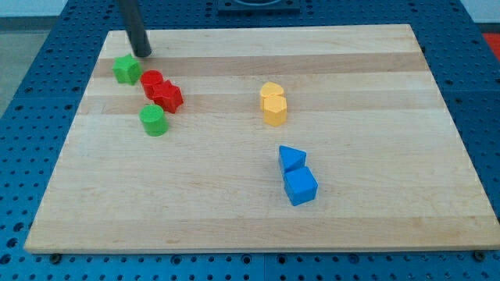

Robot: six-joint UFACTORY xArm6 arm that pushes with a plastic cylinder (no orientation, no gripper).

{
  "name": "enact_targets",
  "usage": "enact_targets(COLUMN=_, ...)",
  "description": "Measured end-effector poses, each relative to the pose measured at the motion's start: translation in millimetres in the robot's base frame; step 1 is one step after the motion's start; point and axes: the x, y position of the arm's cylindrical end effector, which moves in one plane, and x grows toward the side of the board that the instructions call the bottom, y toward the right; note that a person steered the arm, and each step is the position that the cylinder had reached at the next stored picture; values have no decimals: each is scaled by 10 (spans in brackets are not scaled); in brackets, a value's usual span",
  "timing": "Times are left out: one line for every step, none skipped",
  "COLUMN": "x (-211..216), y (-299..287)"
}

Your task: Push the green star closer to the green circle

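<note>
The green star [126,69] lies near the board's top left corner. The green circle [154,121] stands below and a little right of it. Two red blocks lie between them: a red circle [151,80] and a red star-like block [167,96], touching each other. My tip [143,54] rests on the board just above and right of the green star, a small gap from it.
Two yellow blocks [273,104] sit together right of the board's middle. A blue triangle [291,158] and a blue cube [301,187] touch lower down. The wooden board [375,218] lies on a blue pegboard.
</note>
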Motion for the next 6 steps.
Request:
enact_targets(x=582, y=-62)
enact_targets(x=619, y=-125)
enact_targets(x=109, y=-345)
enact_targets(x=-39, y=-761)
enact_targets(x=-21, y=-833)
enact_targets(x=-10, y=-832)
